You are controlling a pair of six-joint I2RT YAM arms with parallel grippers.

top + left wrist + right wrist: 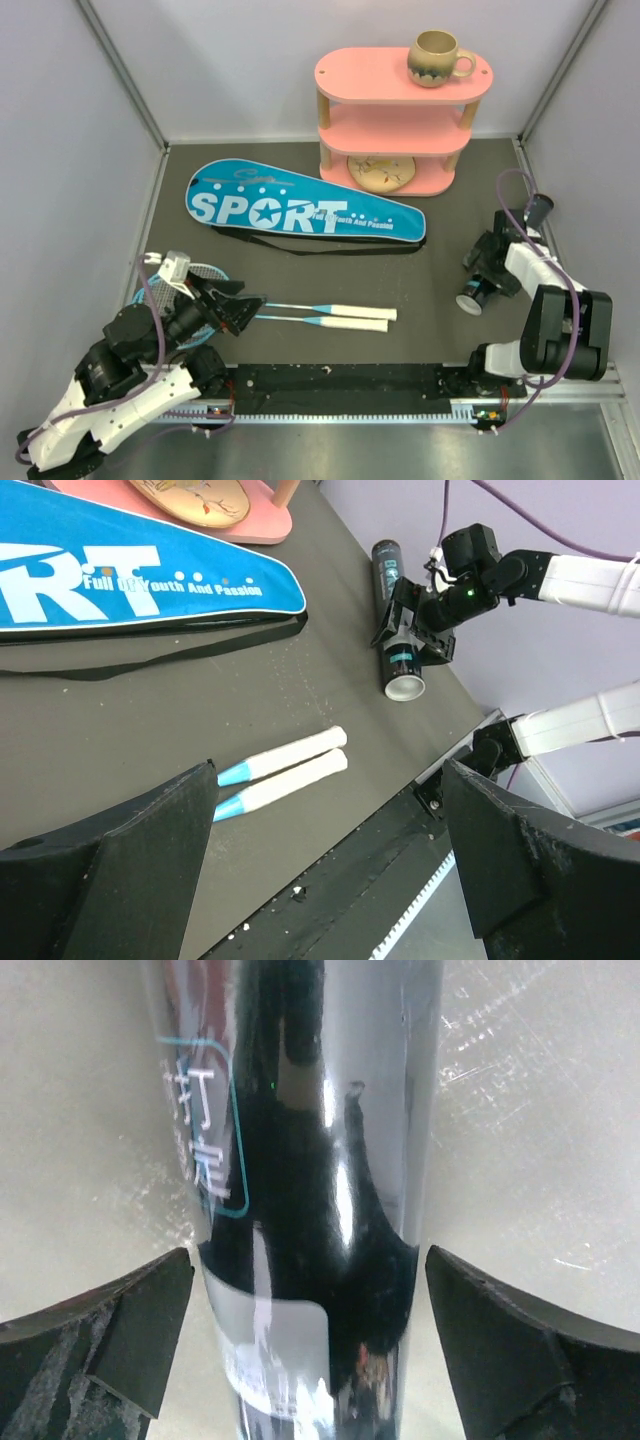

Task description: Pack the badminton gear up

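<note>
A badminton kit lies spread over a dark table (440,330) in front of a pink three-tier shelf (350,75), which carries a beige mug (437,57) on its top tier and a round beige disc (380,170) on its lowest. The blue cover (300,205) marked "SPORT" lies flat just in front of the shelf and reaches out to its left, with its narrow end nearest the shelf's foot and a black strap trailing along its near side. Farther from the shelf, beyond the cover, two light-blue rackets (360,311) lie side by side, their white handles touching and pointing right; their heads sit under the left arm. The left gripper (245,306) hovers over the racket shafts, jaws spread wide and holding nothing. In front of the shelf and to its right, the black tube (472,297) lies on the table. The right gripper (485,272) straddles it from above, jaws released, its fingers (110,1340) standing just beside the tube on either side.
</note>
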